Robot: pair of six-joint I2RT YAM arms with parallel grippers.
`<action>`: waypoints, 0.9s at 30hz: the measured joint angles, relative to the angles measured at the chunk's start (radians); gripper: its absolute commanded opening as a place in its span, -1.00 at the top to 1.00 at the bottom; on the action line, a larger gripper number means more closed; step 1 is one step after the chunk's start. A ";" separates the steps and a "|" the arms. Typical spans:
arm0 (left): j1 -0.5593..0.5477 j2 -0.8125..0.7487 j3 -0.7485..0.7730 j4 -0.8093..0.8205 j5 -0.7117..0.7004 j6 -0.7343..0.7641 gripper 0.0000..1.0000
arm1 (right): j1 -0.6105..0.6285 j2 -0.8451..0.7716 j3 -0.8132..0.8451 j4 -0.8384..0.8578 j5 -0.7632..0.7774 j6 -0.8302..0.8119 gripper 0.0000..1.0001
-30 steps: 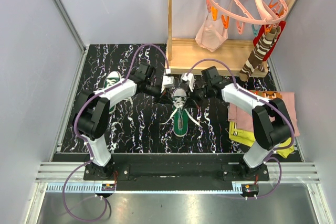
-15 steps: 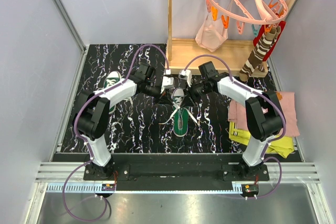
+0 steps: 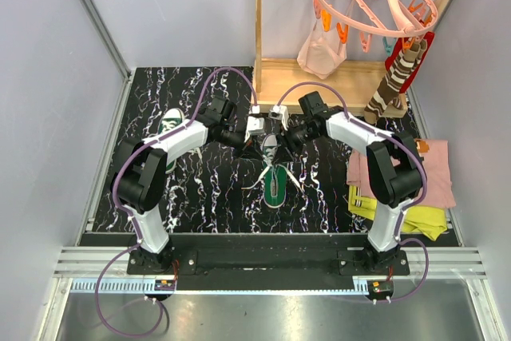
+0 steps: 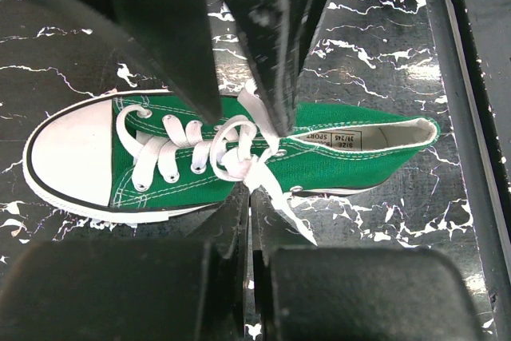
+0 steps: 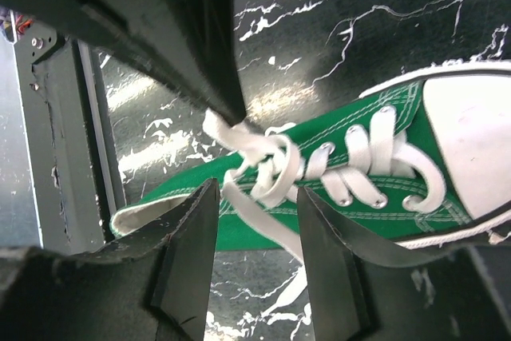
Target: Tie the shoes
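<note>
Black marbled table (image 3: 200,197) carries two green shoes: the middle shoe (image 3: 274,183) lies under both hands with its toe away from the arm bases, and the other shoe (image 3: 171,122) sits off to the left, partly hidden by the left arm. The left hand (image 4: 244,197) is closed tight at the white laces (image 4: 239,157) — whether it pinches one I cannot tell. The right hand (image 5: 259,191) stands apart, gripping nothing, with a loose lace end showing through its gap. Best to close low on that end, near the crossing, then draw both sides outward evenly — without lifting the shoe.

The shoe (image 4: 343,157) is matte green canvas with a smooth white rubber toe (image 4: 68,153). Desk (image 4: 383,37) looks glossy, black marble print.
</note>
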 measured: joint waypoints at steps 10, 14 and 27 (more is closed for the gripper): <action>0.000 0.000 0.002 0.000 0.002 0.000 1.00 | 0.000 0.037 0.027 -0.011 -0.003 -0.002 0.16; 0.000 0.000 0.004 -0.001 0.002 0.000 1.00 | 0.000 0.037 0.029 -0.023 -0.010 -0.009 0.49; 0.000 0.000 0.016 -0.018 0.003 0.015 1.00 | 0.000 0.037 0.031 -0.025 -0.009 -0.006 1.00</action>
